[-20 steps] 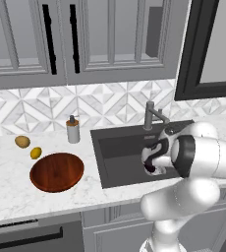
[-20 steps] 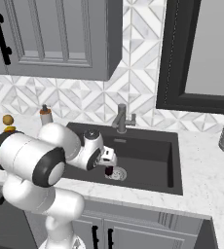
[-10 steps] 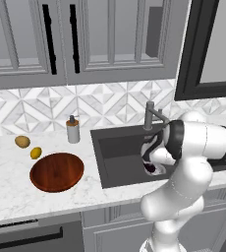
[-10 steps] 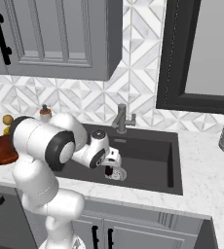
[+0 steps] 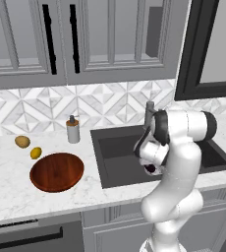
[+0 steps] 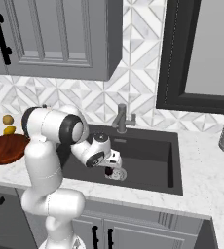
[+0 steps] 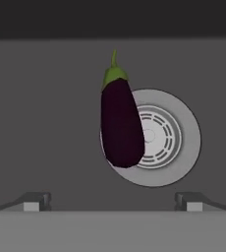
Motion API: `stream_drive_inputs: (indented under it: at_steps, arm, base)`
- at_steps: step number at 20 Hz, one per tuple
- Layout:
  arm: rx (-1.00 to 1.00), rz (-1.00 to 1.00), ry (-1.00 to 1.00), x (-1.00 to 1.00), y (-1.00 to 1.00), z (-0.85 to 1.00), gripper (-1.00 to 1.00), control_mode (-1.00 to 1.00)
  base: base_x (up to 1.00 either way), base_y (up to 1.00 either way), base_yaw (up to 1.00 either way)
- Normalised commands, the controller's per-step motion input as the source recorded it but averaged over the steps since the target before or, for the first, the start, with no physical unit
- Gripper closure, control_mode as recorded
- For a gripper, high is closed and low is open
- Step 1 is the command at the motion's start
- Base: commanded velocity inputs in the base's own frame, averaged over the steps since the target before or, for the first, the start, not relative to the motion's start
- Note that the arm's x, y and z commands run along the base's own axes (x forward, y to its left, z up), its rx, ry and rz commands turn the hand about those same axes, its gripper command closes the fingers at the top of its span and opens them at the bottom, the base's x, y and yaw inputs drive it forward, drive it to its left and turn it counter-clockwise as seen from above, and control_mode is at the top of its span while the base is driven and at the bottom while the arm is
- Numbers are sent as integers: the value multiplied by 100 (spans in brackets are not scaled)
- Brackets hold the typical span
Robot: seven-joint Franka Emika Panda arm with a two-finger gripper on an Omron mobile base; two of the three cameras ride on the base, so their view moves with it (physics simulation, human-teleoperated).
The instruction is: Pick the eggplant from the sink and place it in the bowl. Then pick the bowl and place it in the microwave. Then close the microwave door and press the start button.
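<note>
Nothing done yet — eggplant [image 7: 120, 123] lying on the sink [image 5: 116, 162] floor, overlapping the drain [image 7: 164, 138]. Tool [image 7: 112, 202] wide, empty, poised above it. Bowl [image 5: 57, 171] waiting on the surface [image 5: 16, 197] — microwave steps all left.

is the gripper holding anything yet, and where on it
Nothing is held. The gripper is open above the eggplant, which lies on the sink floor.

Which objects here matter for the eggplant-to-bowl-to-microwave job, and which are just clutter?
Job: eggplant lying partly over the drain on the sink floor; wooden bowl on the counter; open gripper above the eggplant.

Clutter: lemon, potato, soap bottle, faucet.
</note>
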Motion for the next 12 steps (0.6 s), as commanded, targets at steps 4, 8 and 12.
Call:
stream_drive_inputs:
  at_steps: [4, 8, 12]
  arm:
    - [0, 0, 0, 39, 0, -27, -100, -100]
    - [0, 0, 0, 32, 0, -26, -100, -100]
    - [0, 0, 0, 25, 0, -26, -100, -100]
  base:
    - [0, 0, 0]
    - [0, 0, 0]
    - [0, 0, 0]
